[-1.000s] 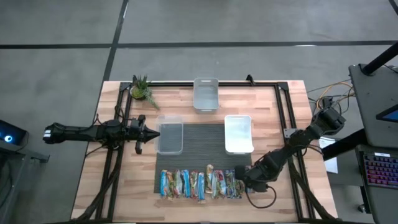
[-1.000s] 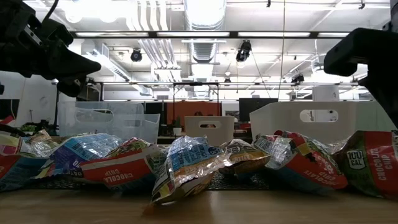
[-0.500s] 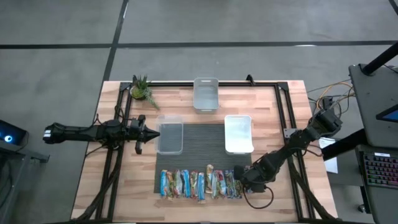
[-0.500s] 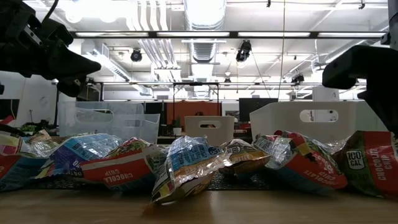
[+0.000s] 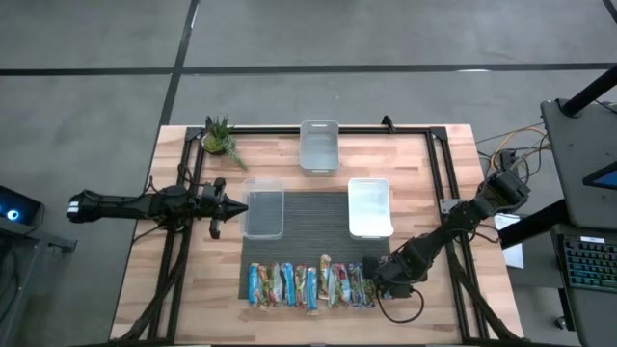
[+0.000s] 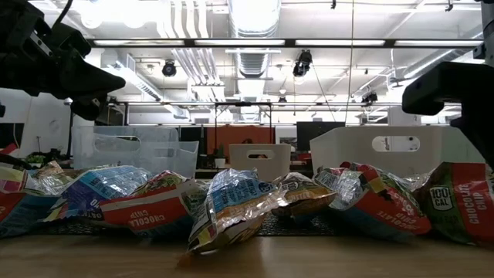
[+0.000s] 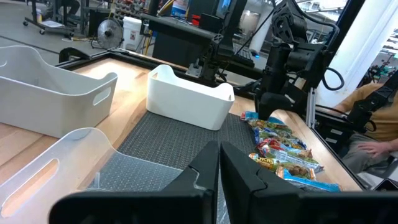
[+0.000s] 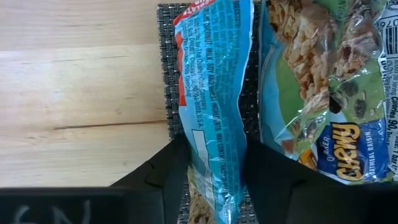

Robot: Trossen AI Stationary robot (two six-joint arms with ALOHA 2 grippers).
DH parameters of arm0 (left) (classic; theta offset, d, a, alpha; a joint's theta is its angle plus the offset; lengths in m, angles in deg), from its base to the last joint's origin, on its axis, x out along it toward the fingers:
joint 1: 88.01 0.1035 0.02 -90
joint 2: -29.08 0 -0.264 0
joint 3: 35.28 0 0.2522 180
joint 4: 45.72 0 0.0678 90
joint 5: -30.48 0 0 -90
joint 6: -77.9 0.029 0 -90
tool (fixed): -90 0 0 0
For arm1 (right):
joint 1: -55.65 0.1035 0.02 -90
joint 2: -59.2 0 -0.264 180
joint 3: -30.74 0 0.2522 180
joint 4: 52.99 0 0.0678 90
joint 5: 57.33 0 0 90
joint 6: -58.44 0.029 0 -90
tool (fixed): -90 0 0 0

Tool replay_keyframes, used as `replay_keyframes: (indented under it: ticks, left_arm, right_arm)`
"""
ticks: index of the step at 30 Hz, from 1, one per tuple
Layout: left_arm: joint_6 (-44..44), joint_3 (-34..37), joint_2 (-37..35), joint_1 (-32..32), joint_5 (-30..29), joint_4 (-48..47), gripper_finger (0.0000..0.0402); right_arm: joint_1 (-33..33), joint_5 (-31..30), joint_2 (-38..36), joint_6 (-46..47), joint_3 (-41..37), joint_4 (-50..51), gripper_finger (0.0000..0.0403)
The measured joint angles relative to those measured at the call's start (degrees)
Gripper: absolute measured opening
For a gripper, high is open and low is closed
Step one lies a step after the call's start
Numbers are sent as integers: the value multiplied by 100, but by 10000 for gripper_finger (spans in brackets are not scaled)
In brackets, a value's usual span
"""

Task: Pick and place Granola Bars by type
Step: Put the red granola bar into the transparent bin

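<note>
Several granola bars (image 5: 308,285) lie side by side in a row at the near edge of the dark mat (image 5: 313,220). My right gripper (image 5: 376,283) points down at the row's right end. Its fingers are closing on the sides of the last bar, which has a blue wrapper with a red edge (image 8: 214,93). The neighbouring bar (image 8: 317,93) has a green and blue wrapper. My left gripper (image 5: 224,204) hovers shut by the left side of the clear bin (image 5: 264,212), holding nothing. My right gripper is closing on the blue bar with its two fingers (image 8: 165,180), which are beside its two long edges (image 8: 211,155) near one end. The fingers come from above, pointing down, and lie across the bar. The bar lies flat on the mat.
A white bin (image 5: 369,206) stands on the mat just beyond the right gripper. Another clear bin (image 5: 319,145) stands at the far edge, and a small plant (image 5: 220,138) at the far left corner. Bare wood lies to the right of the row.
My right gripper has sunk a little toward the bar at the row's right end. The bars have not moved.
</note>
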Motion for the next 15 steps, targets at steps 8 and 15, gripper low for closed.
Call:
replay_keyframes:
  ticks: [8, 15]
  left_arm:
    - [0, 0, 0, 0, -1, 0, 0]
    - [1, -1, -2, 0, -1, 0, 0]
  right_arm:
    - [0, 1, 0, 0, -2, 23, 98]
    - [-2, 69, -2, 0, -2, 38, 65]
